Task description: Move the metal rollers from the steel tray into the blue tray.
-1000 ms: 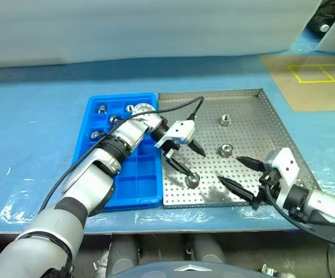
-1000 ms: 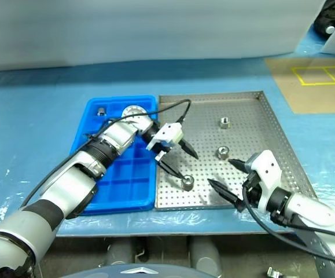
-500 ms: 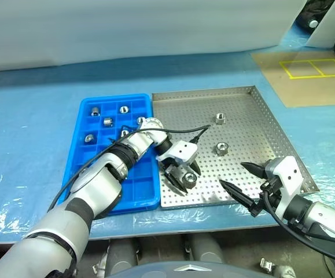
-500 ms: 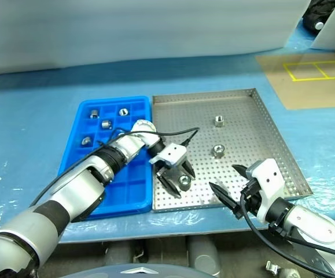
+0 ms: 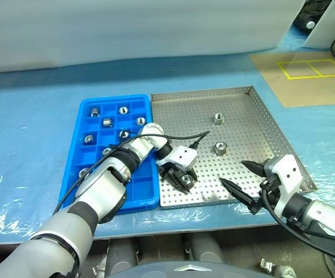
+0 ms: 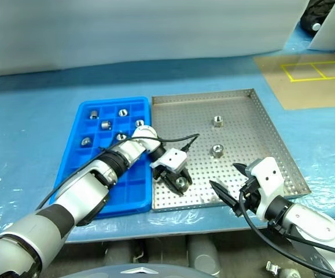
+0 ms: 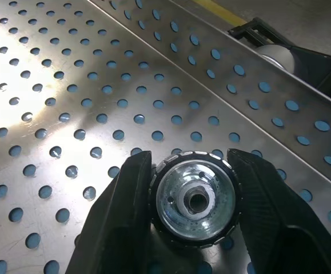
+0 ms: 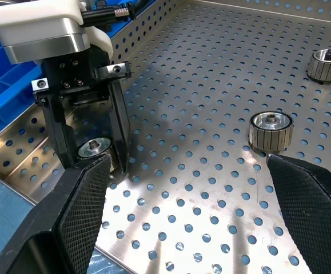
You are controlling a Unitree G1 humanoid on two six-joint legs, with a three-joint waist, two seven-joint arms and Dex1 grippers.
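Note:
The steel tray (image 5: 184,116) lies at the centre, with the blue tray (image 5: 138,185) touching its left side. Near the steel tray's front left corner my left gripper (image 5: 184,178) points down and is shut on one metal roller (image 7: 195,197), which rests on the perforated floor. Both black fingers (image 7: 125,205) press on the roller's ribbed sides. Two more rollers (image 5: 218,118) (image 5: 220,147) stand free further back on the steel tray. Several rollers (image 5: 107,121) sit in the blue tray's back compartments. My right gripper (image 5: 232,172) hangs open over the steel tray's front right part, holding nothing.
A brown board (image 5: 306,75) with yellow taped squares lies at the back right on the pale blue table sheet (image 5: 28,116). A black cable (image 5: 190,138) loops over the tray from my left wrist. The table's front edge runs just below both trays.
My left gripper sank onto the roller near the steel tray's front left corner and closed on it. The right gripper stayed open in place. The camera has shifted a little.

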